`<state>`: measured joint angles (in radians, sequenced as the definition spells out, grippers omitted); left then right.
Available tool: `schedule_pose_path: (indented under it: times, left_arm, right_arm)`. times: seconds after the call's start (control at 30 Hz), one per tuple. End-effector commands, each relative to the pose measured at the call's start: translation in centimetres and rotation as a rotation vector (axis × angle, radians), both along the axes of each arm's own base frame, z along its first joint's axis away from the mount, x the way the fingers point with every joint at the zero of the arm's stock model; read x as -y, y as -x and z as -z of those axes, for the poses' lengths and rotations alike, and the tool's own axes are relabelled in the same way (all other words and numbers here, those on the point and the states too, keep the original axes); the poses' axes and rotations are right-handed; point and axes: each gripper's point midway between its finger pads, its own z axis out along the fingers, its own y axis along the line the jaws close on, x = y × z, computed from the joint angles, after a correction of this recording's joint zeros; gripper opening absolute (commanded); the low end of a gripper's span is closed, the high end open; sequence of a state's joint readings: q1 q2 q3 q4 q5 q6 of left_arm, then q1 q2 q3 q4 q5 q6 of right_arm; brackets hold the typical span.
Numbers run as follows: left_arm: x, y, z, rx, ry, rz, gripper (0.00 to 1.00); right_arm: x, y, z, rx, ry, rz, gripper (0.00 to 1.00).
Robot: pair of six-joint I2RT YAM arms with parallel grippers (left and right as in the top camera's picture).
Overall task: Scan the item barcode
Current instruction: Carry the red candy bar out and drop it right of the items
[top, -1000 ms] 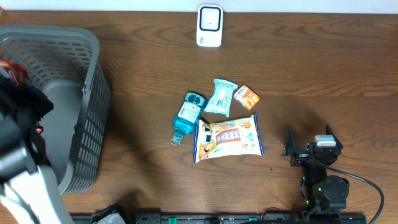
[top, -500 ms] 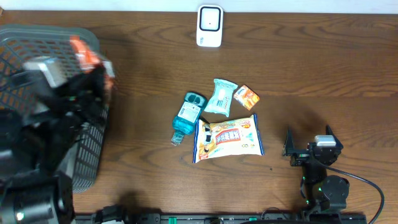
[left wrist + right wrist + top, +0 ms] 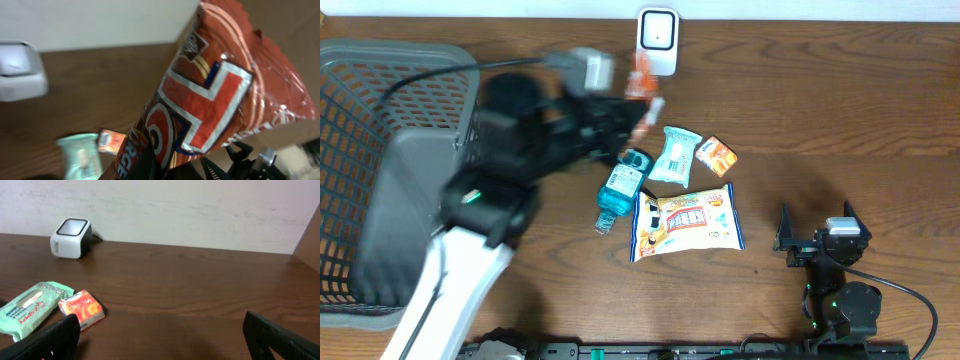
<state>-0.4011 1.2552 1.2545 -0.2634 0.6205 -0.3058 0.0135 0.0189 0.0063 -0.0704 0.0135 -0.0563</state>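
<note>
Now the Bag Is Carried to the Scanner

Behind the left gripper (image 3: 625, 112), the grey basket (image 3: 360, 110) is left at the table's left side. The orange snack bag (image 3: 210, 100) is pinched by its lower end between the closed fingers and is held in the air, up and forward of the hand. The white scanner (image 3: 657, 42) is found just ahead of the bag, near the wall. Beneath and just beside the hand lie the large snack packet (image 3: 687, 222), the blue mouthwash bottle (image 3: 623, 185), the green packet (image 3: 673, 155) and the small orange packet (image 3: 717, 155). Well apart from all this, the right gripper (image 3: 165, 340) is parked with its jaws spread wide and nothing held.

A failed scan is judged the main risk. No barcode is seen on the printed face in the wrist view, so the wrong side may be offered to the scanner window. The bag is limp and gripped at one end only, so it may sag or slip. The scanner could be knocked if the arm is carried too far.

Against the earlier overhead pictures, the left arm is no longer over the basket, and the bag has been brought across to the scanner. The loose items and the right gripper are unchanged.
</note>
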Motion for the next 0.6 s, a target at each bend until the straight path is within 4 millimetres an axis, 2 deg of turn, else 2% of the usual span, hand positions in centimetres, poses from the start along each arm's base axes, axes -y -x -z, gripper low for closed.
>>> schedule_pose_path:
  times: [0.0,0.3,0.43,0.57]
  left_arm:
    - [4.5,-0.9,3.0,-0.035,-0.019,0.083,0.08]
    - [14.0,-2.6,11.9,-0.075,-0.038,0.232,0.07]
    - [16.9,-2.5,15.6,-0.091,-0.044,0.274,0.07]
    - [18.3,-2.1,19.9,-0.161,-0.074,0.289,0.08]
  right_arm:
    - [-0.3,0.0,0.1,-0.003,0.008,-0.013,0.99]
    - [-0.3,0.0,0.1,-0.003,0.008,-0.013,0.99]
    - [-0.3,0.0,0.1,-0.003,0.008,-0.013,0.99]
    - [-0.3,0.0,0.1,-0.003,0.008,-0.013,0.99]
